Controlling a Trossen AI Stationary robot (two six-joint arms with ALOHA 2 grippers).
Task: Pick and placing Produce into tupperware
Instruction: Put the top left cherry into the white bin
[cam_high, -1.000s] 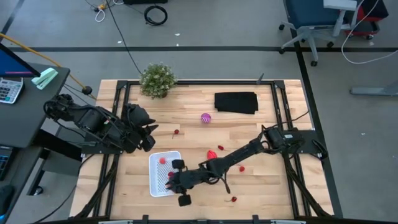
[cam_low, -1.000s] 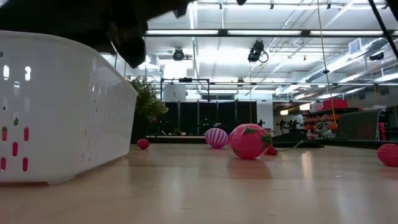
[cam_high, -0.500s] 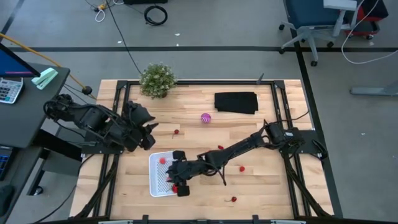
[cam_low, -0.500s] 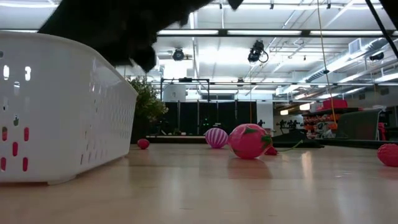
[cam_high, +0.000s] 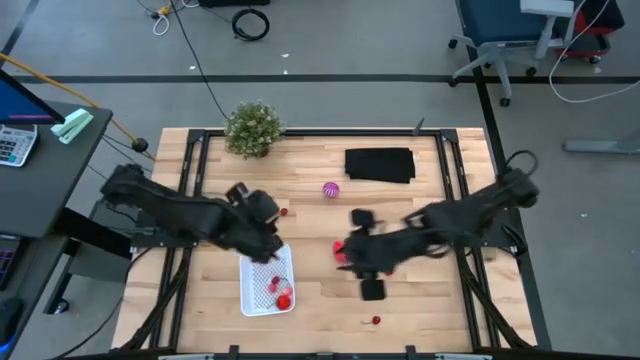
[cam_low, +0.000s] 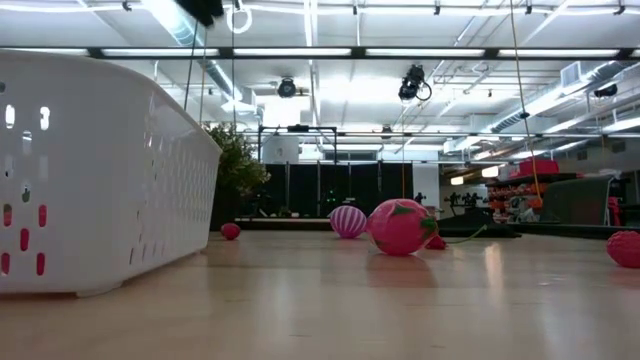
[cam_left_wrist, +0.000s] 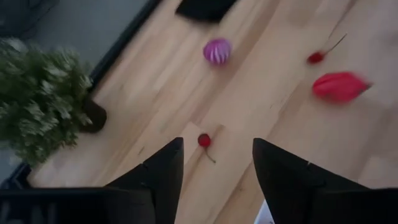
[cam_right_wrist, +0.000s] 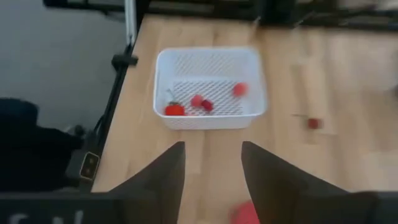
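Observation:
The white tupperware (cam_high: 267, 281) stands at the table's near left with a few red pieces of produce in it (cam_right_wrist: 200, 101). My left gripper (cam_high: 267, 238) hangs open above the tupperware's far edge. In the left wrist view (cam_left_wrist: 217, 146) it points at a small stemmed red piece (cam_left_wrist: 204, 140) lying on the wood. My right gripper (cam_high: 352, 254) hangs open above the larger red oblong (cam_high: 341, 247), which shows low between its fingers (cam_right_wrist: 245, 214). The purple ball (cam_high: 331, 190) rests on the table farther back.
A bushy green plant (cam_high: 252, 128) stands at the far left corner and a black cloth (cam_high: 380, 165) lies at the far right. Loose red pieces lie near the front edge (cam_high: 376, 320) and beside the tupperware (cam_right_wrist: 313, 123). Bare wood spreads across the near right.
My right gripper has risen from over the tupperware and drawn back toward the table's right, to above the red oblong. A red piece now shows in the tupperware's near corner. My left gripper has moved down and toward the table's right, over the tupperware's far edge.

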